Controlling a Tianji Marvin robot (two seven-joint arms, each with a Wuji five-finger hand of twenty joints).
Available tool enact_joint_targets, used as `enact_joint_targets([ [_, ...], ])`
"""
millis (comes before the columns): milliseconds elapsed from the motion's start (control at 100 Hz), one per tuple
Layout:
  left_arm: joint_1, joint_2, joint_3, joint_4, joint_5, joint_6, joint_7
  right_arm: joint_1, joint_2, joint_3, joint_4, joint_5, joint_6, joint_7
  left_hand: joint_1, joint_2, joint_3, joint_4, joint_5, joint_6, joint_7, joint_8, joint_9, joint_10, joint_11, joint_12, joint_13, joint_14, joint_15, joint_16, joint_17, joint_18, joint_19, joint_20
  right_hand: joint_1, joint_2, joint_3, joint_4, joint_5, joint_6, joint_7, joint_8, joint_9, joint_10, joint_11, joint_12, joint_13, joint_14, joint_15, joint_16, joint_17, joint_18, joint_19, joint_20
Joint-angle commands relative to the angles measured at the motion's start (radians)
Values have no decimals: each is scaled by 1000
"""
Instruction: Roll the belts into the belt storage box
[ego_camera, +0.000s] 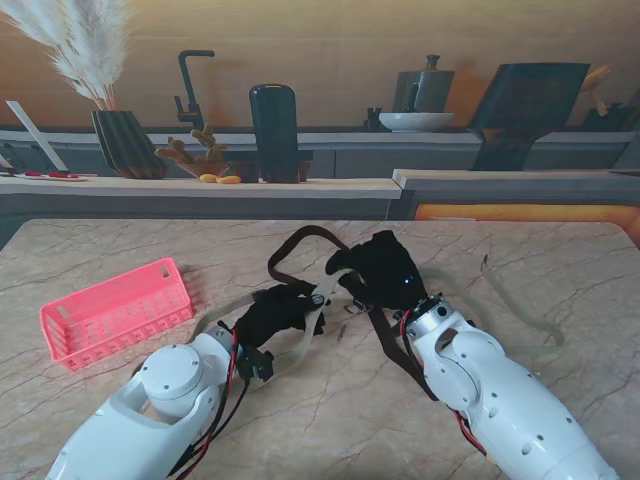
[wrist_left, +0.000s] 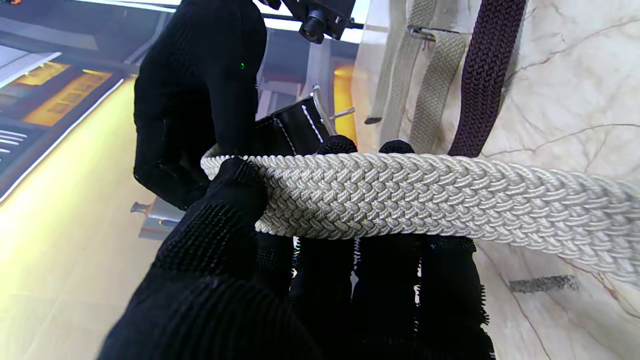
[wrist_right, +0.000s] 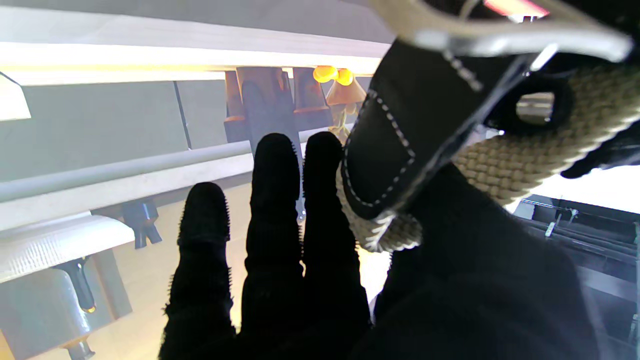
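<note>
The cream belt (wrist_left: 400, 195) is braided cloth cord, rough and matt, with a buckle tab (wrist_right: 395, 145) of smooth black leather-like material with a slight sheen, edged in white stitching, and a glossy metal buckle (wrist_right: 500, 35). The dark brown belt (wrist_left: 482, 75) is the same woven weave, matt. Both hands wear black knitted gloves, fuzzy and nubbed: left hand (wrist_left: 300, 280), right hand (wrist_right: 320, 280). The table (ego_camera: 560, 260) looks like polished veined marble. At nine o'clock of the left hand, the pink basket (ego_camera: 115, 312) is perforated plastic.
</note>
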Motion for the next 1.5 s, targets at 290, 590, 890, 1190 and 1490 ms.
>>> enact_joint_targets([
  [290,20,-15,38,-6,82,-47,104,-13,-18,12,-14,51,66,54,-128,-201,413,70,-33,-60,205,72,75,-57,102,131,95,-22,106,70,74,17,96,29,-42,11,-29,38,-89,135,-5,-36,-101,42,-1,20,-45,11,-21,-3,-16,0,-29,-12],
  [590,39,-33,49,-23,116,-60,205,-75,-22,49,-89,107,152,150,-109,-163,412,67,-103,-86,229,206,20,-51,180,206,72,-25,162,143,46,21,116,54,-264,-18,-50,96,-137,399,-386,134,-249,165,2,31,-106,94,-9,15,-26,28,-23,33],
  [890,49,-33,52,-34,137,-72,222,-71,-35,39,-88,179,211,185,-92,-149,386,59,-105,-103,215,203,12,-53,160,205,55,-25,136,142,32,21,100,54,-132,-4,-73,74,91,349,-189,90,-1,149,66,37,106,108,112,57,72,27,81,51],
  [1190,51,-26,50,-36,131,-77,194,-36,-41,5,-45,226,237,217,-80,-140,366,58,-104,-105,206,198,8,-53,142,204,49,-21,117,138,23,23,88,52,-233,-8,-40,101,92,367,-257,141,-31,149,59,34,76,108,102,59,59,31,84,48],
  [1490,54,-23,46,-40,126,-78,184,4,-54,-37,2,332,246,269,-72,-135,352,60,-100,-102,197,193,8,-54,134,210,46,-20,110,138,19,22,82,52,-267,-57,-57,103,-84,358,-361,155,-237,147,-25,14,-80,91,-16,19,-23,28,3,31],
])
